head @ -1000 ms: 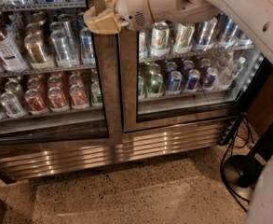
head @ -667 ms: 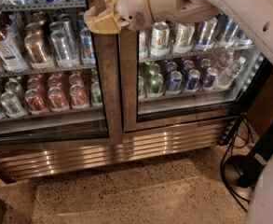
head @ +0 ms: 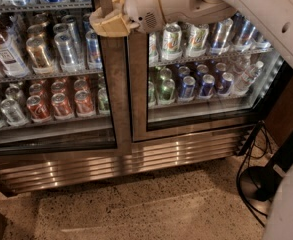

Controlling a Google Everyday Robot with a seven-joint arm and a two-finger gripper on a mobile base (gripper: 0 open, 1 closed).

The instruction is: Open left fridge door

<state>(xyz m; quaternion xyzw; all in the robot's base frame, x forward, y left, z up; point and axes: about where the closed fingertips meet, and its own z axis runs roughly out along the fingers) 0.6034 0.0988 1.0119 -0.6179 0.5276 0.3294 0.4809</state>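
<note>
The fridge (head: 136, 160) fills the upper part of the camera view, with a ribbed steel grille along its base. The left fridge door (head: 114, 99) is the glass pane on the left, showing bottles and red and silver cans on wire shelves. My gripper (head: 104, 23), tan coloured on a white wrist, is at the top of that door's right-hand steel frame, by the seam between the two doors. My arm comes in from the upper right, across the right door (head: 201, 89), which shows blue and green cans.
Speckled floor (head: 136, 209) lies in front of the fridge. Black cables and a round black base (head: 256, 184) sit on the floor at the right, beside the fridge's corner. My white body (head: 291, 204) takes up the lower right corner.
</note>
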